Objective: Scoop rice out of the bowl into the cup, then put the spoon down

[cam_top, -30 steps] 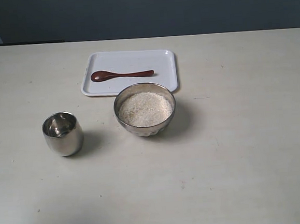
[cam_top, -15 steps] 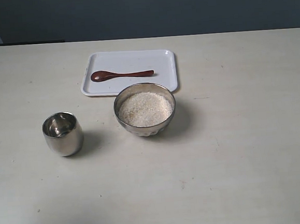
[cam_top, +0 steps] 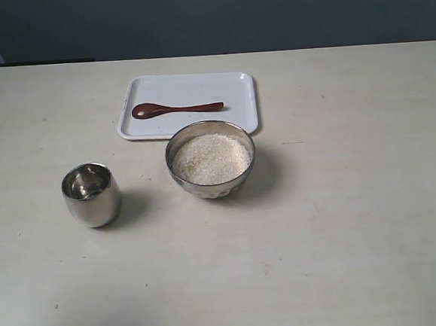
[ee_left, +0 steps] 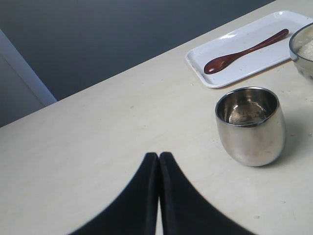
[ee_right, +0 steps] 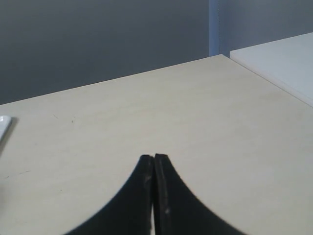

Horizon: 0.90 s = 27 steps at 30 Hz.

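The steel bowl stands mid-table, filled with white rice. To its left stands the small steel cup, empty inside; the left wrist view shows the cup too. The dark wooden spoon lies on the white tray behind the bowl, head to the left. In the left wrist view the spoon rests on the tray. My left gripper is shut and holds nothing, short of the cup. My right gripper is shut and holds nothing, over bare table. Neither arm shows in the exterior view.
A dark wall runs behind the table's far edge. A second white surface adjoins the table in the right wrist view. A sliver of the bowl's rim shows at the edge of the left wrist view.
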Each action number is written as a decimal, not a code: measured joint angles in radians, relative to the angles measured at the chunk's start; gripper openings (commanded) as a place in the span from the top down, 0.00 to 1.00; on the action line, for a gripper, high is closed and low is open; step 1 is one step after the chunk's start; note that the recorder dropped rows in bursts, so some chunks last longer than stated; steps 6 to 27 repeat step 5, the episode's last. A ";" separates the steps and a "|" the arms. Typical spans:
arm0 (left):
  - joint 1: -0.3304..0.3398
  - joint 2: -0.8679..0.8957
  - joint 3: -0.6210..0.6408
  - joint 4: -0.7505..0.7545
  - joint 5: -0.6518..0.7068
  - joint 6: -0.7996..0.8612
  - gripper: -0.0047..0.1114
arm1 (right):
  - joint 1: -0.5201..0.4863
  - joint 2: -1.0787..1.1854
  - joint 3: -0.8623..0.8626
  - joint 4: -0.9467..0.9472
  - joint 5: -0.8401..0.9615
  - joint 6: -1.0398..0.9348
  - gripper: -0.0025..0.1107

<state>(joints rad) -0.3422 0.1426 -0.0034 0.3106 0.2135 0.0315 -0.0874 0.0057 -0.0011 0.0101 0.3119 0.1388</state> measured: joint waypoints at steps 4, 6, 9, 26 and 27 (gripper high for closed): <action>0.000 0.000 0.000 0.000 0.000 0.000 0.96 | 0.000 0.000 0.000 0.000 0.000 0.000 0.99; 0.000 0.000 0.000 0.000 0.000 0.000 0.96 | 0.000 0.000 0.000 0.000 0.000 0.000 0.99; 0.000 0.000 0.000 0.000 0.000 0.000 0.96 | 0.000 0.000 0.000 0.000 0.000 0.000 0.99; 0.000 0.000 0.000 0.000 0.000 0.000 0.96 | 0.000 0.000 0.000 0.000 0.000 0.000 0.99; 0.000 0.000 0.000 0.000 0.000 0.000 0.96 | 0.000 0.000 0.000 0.000 0.000 0.000 0.99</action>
